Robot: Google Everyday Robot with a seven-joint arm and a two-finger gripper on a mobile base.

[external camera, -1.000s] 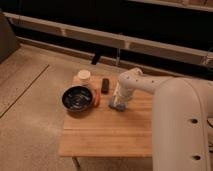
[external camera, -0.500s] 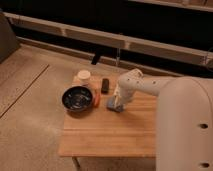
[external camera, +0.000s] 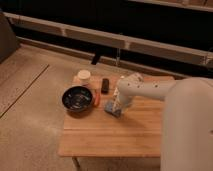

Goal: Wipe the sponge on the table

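Room: pale speckled floor (external camera: 30,105); behind it, a dark wall (external camera: 150,22) crossed by light horizontal rails.
Surface: the table (external camera: 115,137), small, with a light wood plank top; its near half is bare wood.
Items on the far left of the top: a black bowl (external camera: 77,98), a small orange object (external camera: 96,100) touching the bowl's right side, a small black block (external camera: 105,85) behind that, and a cream round container (external camera: 84,76) at the back corner.
Sponge: the sponge (external camera: 112,111), blue-grey, is held by the gripper near the middle, just right of the orange object.
Arm: a white arm (external camera: 145,90) reaches in from the right, bends at a rounded joint and points down.
Gripper: the gripper (external camera: 115,105) stands upright on the sponge, fingers a little apart, pinching its top.
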